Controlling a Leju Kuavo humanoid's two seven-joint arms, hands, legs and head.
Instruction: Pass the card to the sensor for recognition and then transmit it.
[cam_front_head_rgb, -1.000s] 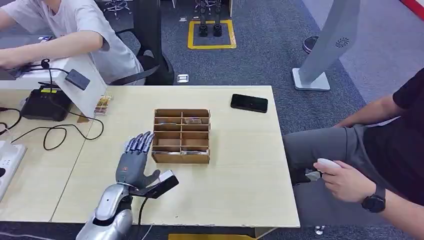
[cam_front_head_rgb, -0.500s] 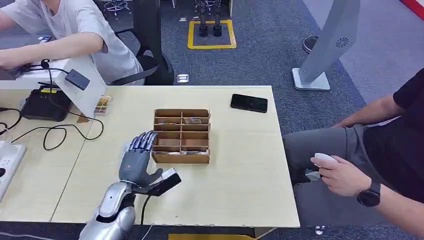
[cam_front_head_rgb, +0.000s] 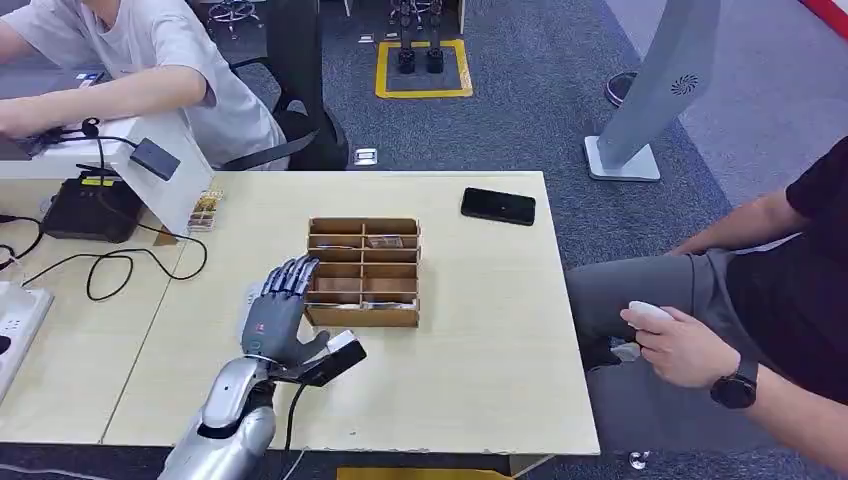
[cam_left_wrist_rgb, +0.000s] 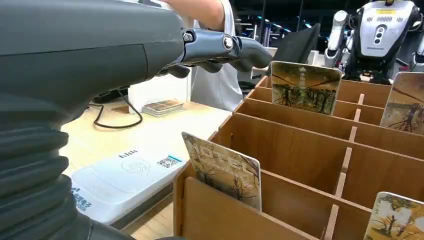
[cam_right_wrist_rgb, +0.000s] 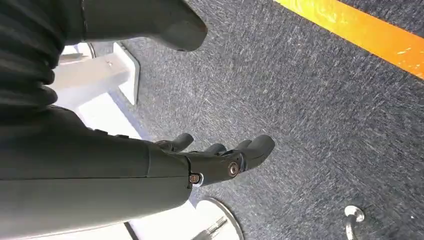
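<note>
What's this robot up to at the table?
The left robot hand is reaching over the table toward a wooden divider box that holds picture cards standing in its slots. Its fingers are spread and hold nothing yet. A white card reader lies beside the box. The right robot hand hangs empty above the carpet. Two people sit nearby.

robotics lab | grey carpet (cam_front_head_rgb: 540, 90) | humanoid robots (cam_left_wrist_rgb: 387, 30) parked behind

I see a matt pale wood-look tabletop (cam_front_head_rgb: 480, 330) and a brown unvarnished wooden organizer box (cam_front_head_rgb: 362, 272). My cards (cam_left_wrist_rgb: 226, 169) look like glossy printed paper.
</note>
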